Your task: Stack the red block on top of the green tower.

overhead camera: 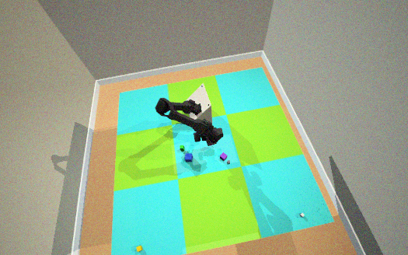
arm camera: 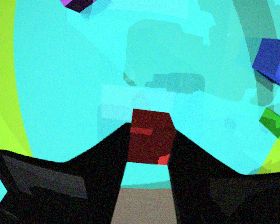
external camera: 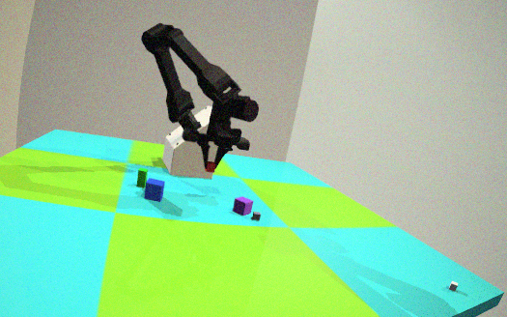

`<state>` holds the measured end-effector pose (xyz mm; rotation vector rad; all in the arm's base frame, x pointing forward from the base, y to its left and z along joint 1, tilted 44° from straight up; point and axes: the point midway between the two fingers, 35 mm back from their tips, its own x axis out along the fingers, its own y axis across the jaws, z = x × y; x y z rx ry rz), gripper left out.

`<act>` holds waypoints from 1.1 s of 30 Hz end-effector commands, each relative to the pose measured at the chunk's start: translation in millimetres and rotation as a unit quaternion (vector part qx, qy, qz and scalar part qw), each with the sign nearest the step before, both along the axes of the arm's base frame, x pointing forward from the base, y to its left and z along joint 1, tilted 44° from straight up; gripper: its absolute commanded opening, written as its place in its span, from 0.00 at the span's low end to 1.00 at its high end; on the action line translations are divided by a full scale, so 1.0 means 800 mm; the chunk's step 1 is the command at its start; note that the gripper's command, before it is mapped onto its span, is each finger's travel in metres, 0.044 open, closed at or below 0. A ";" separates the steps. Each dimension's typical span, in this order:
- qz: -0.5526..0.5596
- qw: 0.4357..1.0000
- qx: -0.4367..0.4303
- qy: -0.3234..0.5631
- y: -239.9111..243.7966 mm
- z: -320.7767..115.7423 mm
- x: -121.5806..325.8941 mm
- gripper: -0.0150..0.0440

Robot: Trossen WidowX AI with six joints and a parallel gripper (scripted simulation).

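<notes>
My gripper (external camera: 211,165) (arm camera: 148,131) is shut on the red block (external camera: 211,167) (arm camera: 150,142) and holds it above the table. In the top view the arm hides the red block. The green tower (overhead camera: 182,148) (external camera: 142,178) (arm camera: 275,123) stands upright on the table, left of the gripper in the top and exterior views and at the right edge of the wrist view. The held block is apart from the tower and higher than its top.
A blue block (overhead camera: 188,157) (external camera: 154,189) (arm camera: 272,59) stands close beside the tower. A purple block (overhead camera: 223,156) (external camera: 242,206) (arm camera: 79,5) and a small dark cube (overhead camera: 228,162) (external camera: 256,216) are to the right. Farther away are a white cube (overhead camera: 302,214) (external camera: 453,286) and a yellow block (overhead camera: 139,248).
</notes>
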<state>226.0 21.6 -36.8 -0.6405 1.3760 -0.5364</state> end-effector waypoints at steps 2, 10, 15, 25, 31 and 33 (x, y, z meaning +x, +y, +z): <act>-0.002 1.000 0.005 -0.005 0.021 0.020 -0.001 0.25; -0.002 1.000 0.005 -0.005 0.040 0.041 -0.005 0.25; -0.001 1.000 0.004 -0.005 0.039 0.040 -0.006 0.25; 0.000 1.000 0.015 -0.002 0.010 0.074 0.007 0.25; 0.001 1.000 0.020 -0.002 -0.015 0.101 0.012 0.25; 0.001 1.000 0.020 -0.002 -0.024 0.110 0.012 0.25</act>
